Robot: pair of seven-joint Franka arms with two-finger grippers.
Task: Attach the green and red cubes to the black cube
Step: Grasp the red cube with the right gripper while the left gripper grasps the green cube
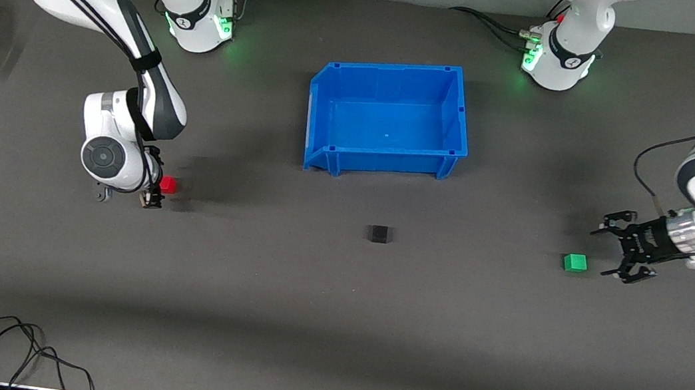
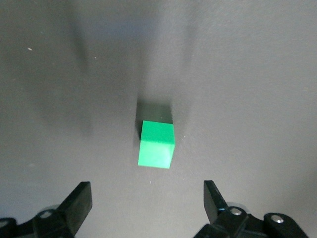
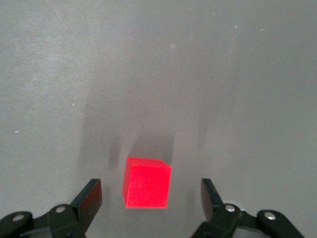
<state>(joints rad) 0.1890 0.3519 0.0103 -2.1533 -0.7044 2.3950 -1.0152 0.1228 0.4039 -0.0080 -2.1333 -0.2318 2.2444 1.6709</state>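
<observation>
Even overhead light, soft shadows, sharp pics, slight wrist-view edge vignetting.

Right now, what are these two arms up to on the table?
Each arm is lining up on a cube. The right gripper is open around the red cube; the left gripper is open just short of the green cube. The black cube sits untouched between them, in front of the blue bin.

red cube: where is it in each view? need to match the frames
Front view: red cube on the table toward the right arm's end, right beside the right hand.
Right wrist view: red cube between the open fingers, neither touching it.
Left wrist view: not in it; only the green cube shows.
Shared landmark: the dark grey table, seen in all three.
</observation>
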